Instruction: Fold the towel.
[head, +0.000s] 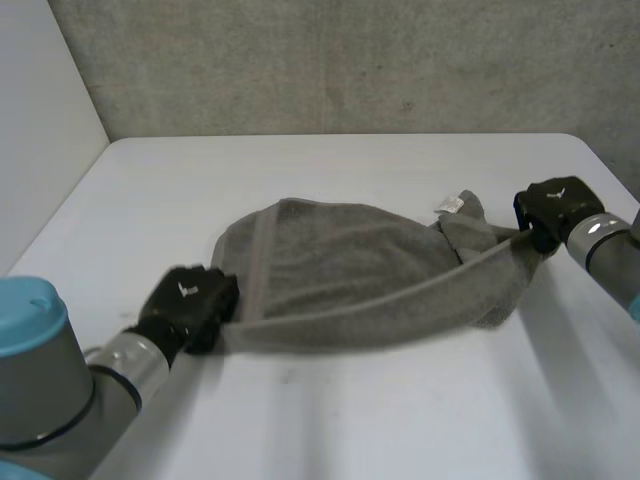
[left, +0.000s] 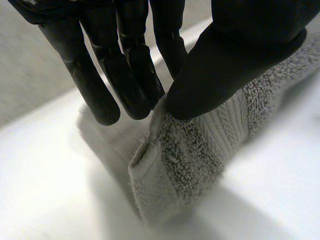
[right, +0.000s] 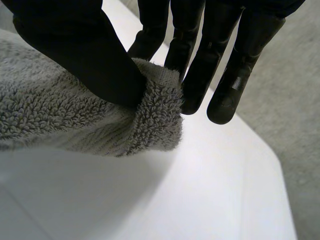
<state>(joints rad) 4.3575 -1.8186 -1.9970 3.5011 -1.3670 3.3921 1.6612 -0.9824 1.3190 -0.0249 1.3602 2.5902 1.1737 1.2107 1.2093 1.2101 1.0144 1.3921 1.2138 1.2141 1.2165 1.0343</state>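
One towel (head: 340, 265): grey, on the white table (head: 350, 420), near edge stretched between both hands.
Left hand (head: 188, 305): thumb and fingers pinching the towel's left corner.
Right hand (head: 553, 210): pinching the right corner likewise.

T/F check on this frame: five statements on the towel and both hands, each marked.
1. The left hand pinches a corner of the grey terry-cloth towel between thumb and fingers. True.
2. The right hand is open and hovers clear of the towel. False: it pinches the towel's other end between thumb and fingers.
3. The towel is folded into a neat square. False: it lies bunched in a rounded heap, with one edge stretched between the two hands.
4. A small white label shows on the towel near the right hand. True.
5. Part of the towel hangs over the edge of the white table. False: all of it is well inside the tabletop.
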